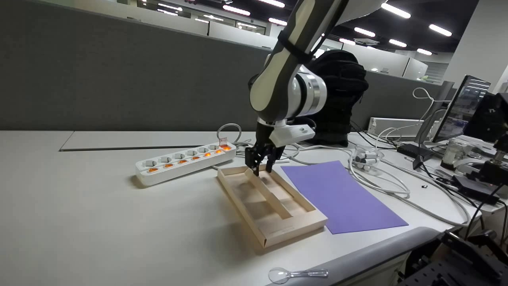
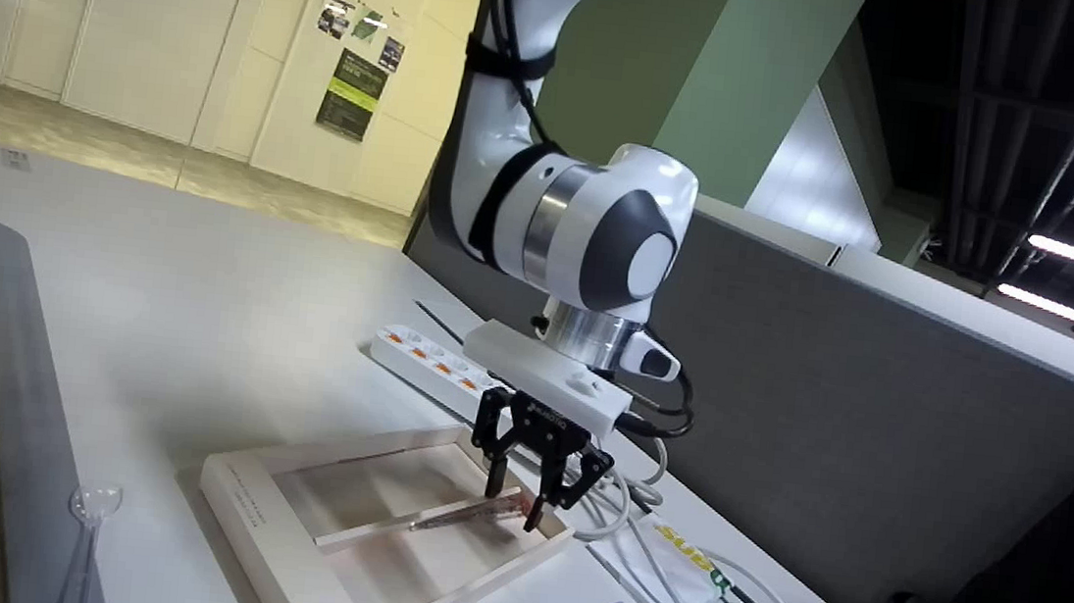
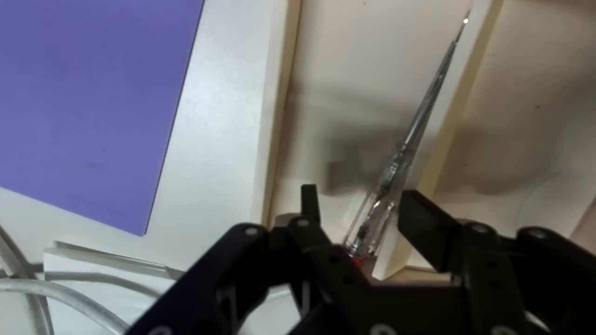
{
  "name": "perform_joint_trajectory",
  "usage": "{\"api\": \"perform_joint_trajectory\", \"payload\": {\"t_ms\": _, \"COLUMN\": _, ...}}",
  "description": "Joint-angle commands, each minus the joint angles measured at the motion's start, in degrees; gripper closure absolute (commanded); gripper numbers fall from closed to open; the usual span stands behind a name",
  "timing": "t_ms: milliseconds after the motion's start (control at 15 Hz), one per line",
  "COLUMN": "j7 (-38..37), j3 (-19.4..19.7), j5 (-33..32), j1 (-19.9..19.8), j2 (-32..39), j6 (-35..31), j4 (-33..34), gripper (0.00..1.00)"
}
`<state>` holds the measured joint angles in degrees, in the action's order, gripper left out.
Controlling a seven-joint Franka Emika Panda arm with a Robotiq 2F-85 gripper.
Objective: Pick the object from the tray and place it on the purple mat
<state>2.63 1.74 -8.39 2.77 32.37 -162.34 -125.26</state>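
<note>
Black end effector (image 2: 513, 507) gapes over a clear-handled, tapering stick (image 3: 413, 132).

An office: in both exterior views a grey partition (image 1: 131, 71) runs along the white surface (image 1: 99, 222), with tube lights (image 1: 396, 10) overhead; a monitor (image 1: 462, 109) and a backpack (image 1: 337, 77) stand there, and posters (image 2: 353, 94) hang on a pale wall (image 2: 412, 112).
</note>
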Motion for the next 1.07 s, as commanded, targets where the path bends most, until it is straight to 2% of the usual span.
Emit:
{"api": "perform_joint_trajectory", "payload": {"t_ms": 0, "j7": 1.38, "j3": -1.56, "j5": 1.7, "j1": -1.66, "j2": 0.39, "j6": 0.73, "j4": 1.0, "gripper": 0.79}}
{"api": "perform_joint_trajectory", "payload": {"t_ms": 67, "j7": 1.96, "j3": -2.04, "j5": 2.0, "j1": -2.09, "j2": 0.32, "j6": 0.77, "j4": 0.95, "gripper": 0.35}}
{"api": "perform_joint_trajectory", "payload": {"t_ms": 133, "j7": 2.27, "j3": -2.4, "j5": 2.35, "j1": -2.53, "j2": 0.17, "j6": 0.63, "j4": 0.85, "gripper": 0.39}}
{"api": "perform_joint_trajectory", "payload": {"t_ms": 200, "j7": 2.72, "j3": -2.95, "j5": 2.88, "j1": -3.15, "j2": 0.05, "j6": 0.53, "j4": 0.78, "gripper": 0.39}}
{"api": "perform_joint_trajectory", "payload": {"t_ms": 600, "j7": 5.74, "j3": -5.58, "j5": 6.48, "j1": -7.27, "j2": -0.29, "j6": 0.22, "j4": 0.51, "gripper": 0.02}}
{"api": "perform_joint_trajectory", "payload": {"t_ms": 1000, "j7": 8.15, "j3": -7.46, "j5": 9.15, "j1": -10.07, "j2": 0.27, "j6": 0.81, "j4": 1.02, "gripper": 0.0}}
